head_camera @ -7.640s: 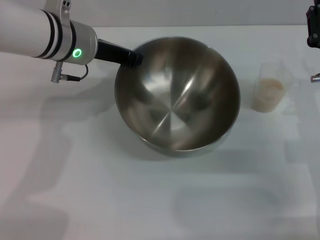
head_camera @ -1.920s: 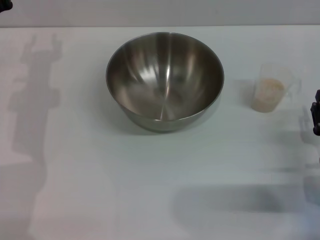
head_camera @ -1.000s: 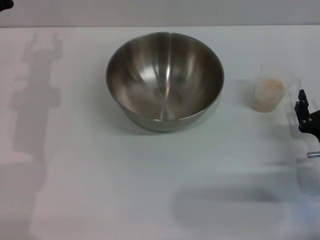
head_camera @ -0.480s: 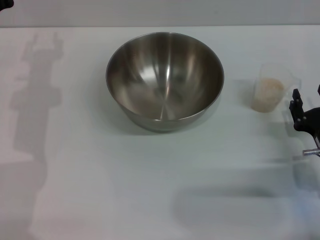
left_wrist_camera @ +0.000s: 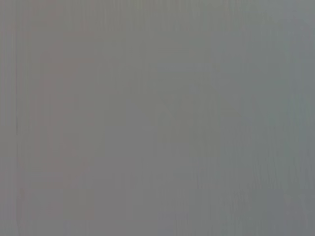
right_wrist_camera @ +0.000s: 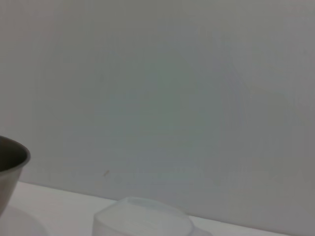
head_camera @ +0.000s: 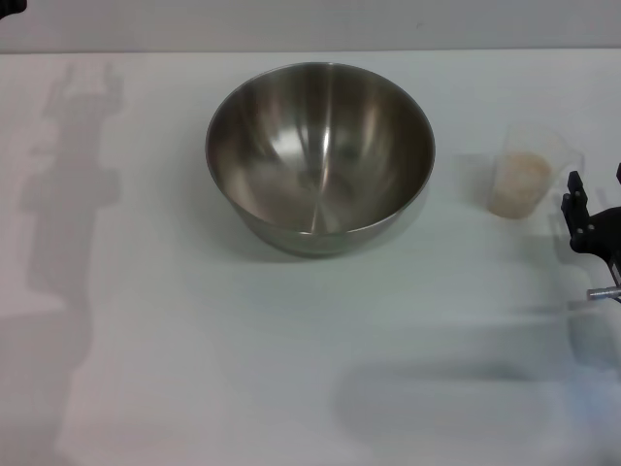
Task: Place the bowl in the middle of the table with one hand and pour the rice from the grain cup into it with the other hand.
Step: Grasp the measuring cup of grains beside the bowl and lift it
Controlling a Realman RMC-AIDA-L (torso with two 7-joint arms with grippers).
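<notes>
The bowl [head_camera: 319, 155] is sitting upright and empty near the middle of the worktop [head_camera: 291, 369]. The grain cup [head_camera: 525, 173] is standing upright to the bowl's right, well apart from it, holding the rice [head_camera: 521, 181] in its lower part. The right gripper [head_camera: 592, 225] is hovering at the worktop's right edge, just beside the cup and not touching it; its jaws are partly open. The right wrist view is showing the cup's rim [right_wrist_camera: 142, 216] and the bowl's edge [right_wrist_camera: 12, 164]. The left gripper [head_camera: 10, 8] is sitting parked at the far left corner, jaws partly open.
</notes>
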